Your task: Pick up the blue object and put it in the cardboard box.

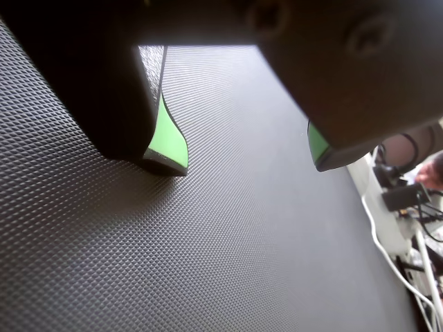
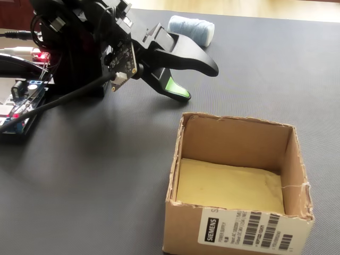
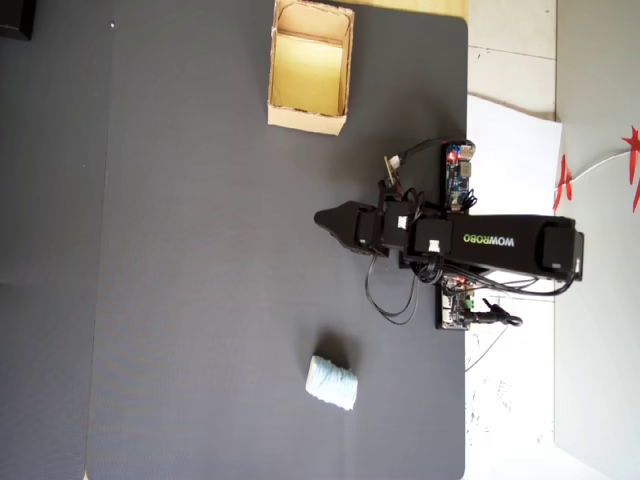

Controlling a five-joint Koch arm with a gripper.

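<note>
Blue object (image 3: 331, 383) untouched on mat, gripper (image 2: 201, 82) spread, hovering low.

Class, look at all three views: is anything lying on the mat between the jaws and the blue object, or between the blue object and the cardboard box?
Nothing visible blocks the gripper from the blue object; only bare mat lies between. Between the blue object and the cardboard box, the arm itself reaches across that stretch in the overhead view. The box is empty.

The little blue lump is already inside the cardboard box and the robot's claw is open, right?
Not quite. The tan cardboard box is empty; the pale blue soft lump lies on the dark mat, as the overhead view shows. The end effector is open.
</note>
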